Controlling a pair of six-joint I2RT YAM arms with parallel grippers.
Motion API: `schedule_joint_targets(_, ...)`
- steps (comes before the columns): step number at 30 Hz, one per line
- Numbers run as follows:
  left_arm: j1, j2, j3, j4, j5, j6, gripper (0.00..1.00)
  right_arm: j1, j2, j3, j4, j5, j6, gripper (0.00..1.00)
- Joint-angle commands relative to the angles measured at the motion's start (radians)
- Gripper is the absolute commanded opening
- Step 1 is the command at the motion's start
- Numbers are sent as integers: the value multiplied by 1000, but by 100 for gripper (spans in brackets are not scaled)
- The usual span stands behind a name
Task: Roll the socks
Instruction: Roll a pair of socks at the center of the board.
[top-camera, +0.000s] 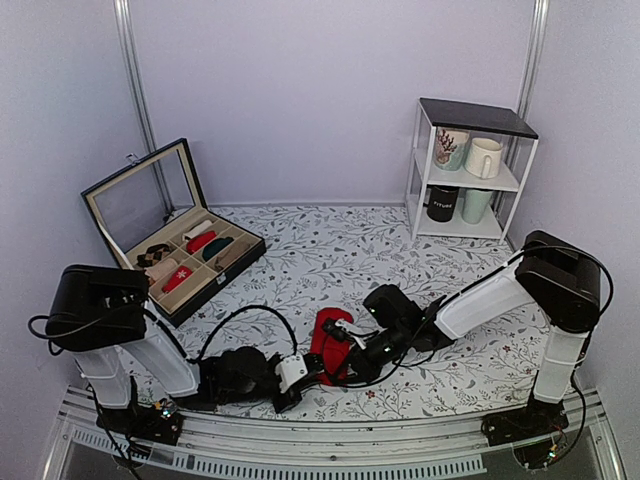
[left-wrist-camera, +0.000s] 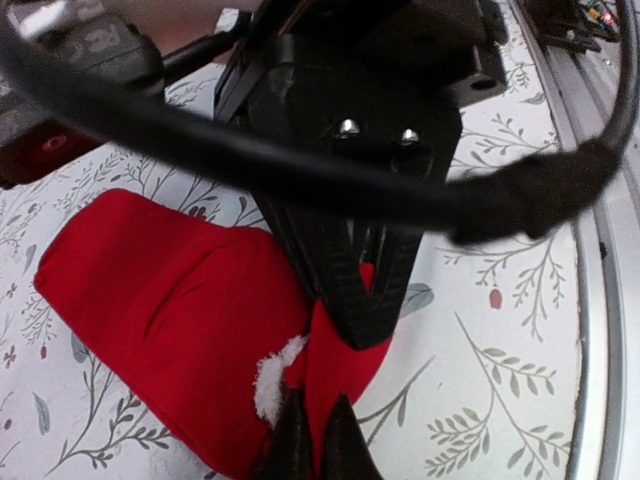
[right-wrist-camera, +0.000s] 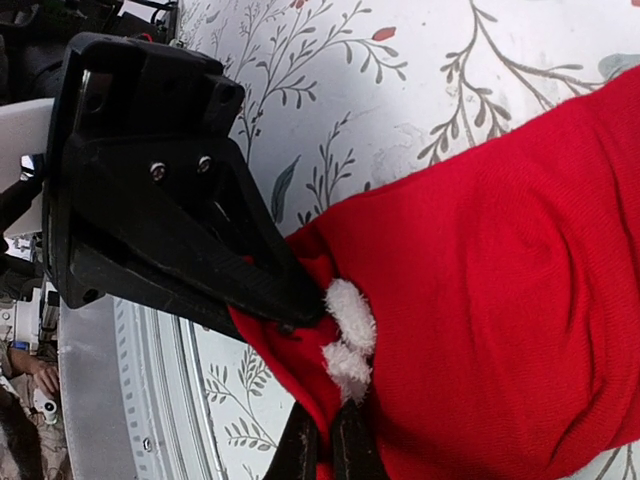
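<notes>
The red socks (top-camera: 327, 335) lie as a flat strip on the patterned table, near the front edge in the middle. The near end carries a small white fluffy mark (left-wrist-camera: 268, 378). In the left wrist view, my left gripper (left-wrist-camera: 316, 442) is shut on a fold of the socks (left-wrist-camera: 170, 300) beside that mark. From the other side, my right gripper (right-wrist-camera: 326, 452) is shut on the same end of the socks (right-wrist-camera: 490, 300), next to the white mark (right-wrist-camera: 346, 335). The two grippers meet almost tip to tip: left gripper (top-camera: 314, 372), right gripper (top-camera: 343, 360).
An open black box (top-camera: 228, 268) with compartments holding rolled socks stands at the back left. At the back right is a white shelf (top-camera: 470, 185) with mugs. A metal rail (top-camera: 300, 455) runs along the near edge just in front of the grippers.
</notes>
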Motion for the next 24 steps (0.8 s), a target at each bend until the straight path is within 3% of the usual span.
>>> schedule_joint_targets(1,22,-17,19,-143,99,-81,0,14,63,-69,-158,47,3,8)
schedule_joint_targets(6,66,-34,21,-279,225,-219,0,18,-107,-162,49,128,-17,26)
schedule_joint_targets(10,123,-25,64,-455,359,-299,0,92,-297,-275,253,313,-134,44)
schedule_joint_targets(18,189,-16,88,-577,485,-374,0,184,-402,-388,411,536,-444,47)
schedule_joint_targets(24,197,12,88,-581,500,-384,0,215,-337,-351,413,550,-509,47)
